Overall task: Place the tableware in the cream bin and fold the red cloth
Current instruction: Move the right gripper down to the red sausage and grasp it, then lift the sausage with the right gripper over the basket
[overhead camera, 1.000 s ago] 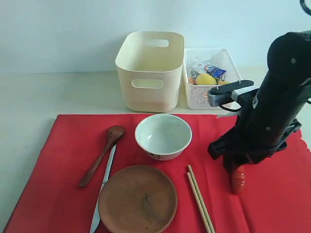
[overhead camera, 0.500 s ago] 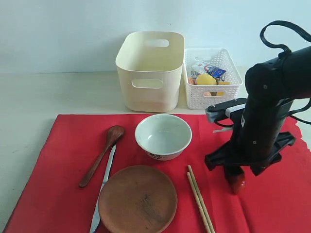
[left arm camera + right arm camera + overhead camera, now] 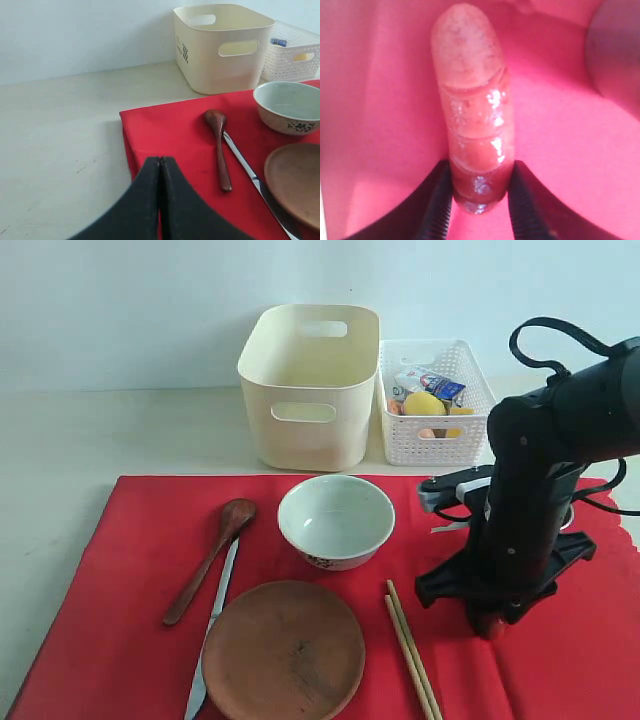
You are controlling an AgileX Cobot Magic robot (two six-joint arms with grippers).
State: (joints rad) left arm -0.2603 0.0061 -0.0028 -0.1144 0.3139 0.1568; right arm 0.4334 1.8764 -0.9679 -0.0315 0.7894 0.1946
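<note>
Bowl (image 3: 336, 518) on cloth (image 3: 120, 560); bin (image 3: 305, 445) behind; plate (image 3: 283, 650) in front.

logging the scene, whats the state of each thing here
red cloth: spread flat, unfolded
cream bin: upright, looks empty
bowl: upright, empty
plate: flat, empty
spoon: on cloth
knife: on cloth
chopsticks: on cloth
sausage: on cloth, gripped
right gripper: shut on sausage
left gripper: shut, empty
white basket: holds food

Left end effector (image 3: 160, 167) is pinched fully shut, hanging right over the edge of the red cloth (image 3: 170, 132). On the cloth: wooden spoon (image 3: 220, 150), silver knife (image 3: 250, 172) just beside it, bowl (image 3: 287, 107), brown plate (image 3: 295, 182). Cream bin (image 3: 220, 47) sits on the pale surface (image 3: 60, 130), with the white basket (image 3: 295, 55) next to it.
</note>
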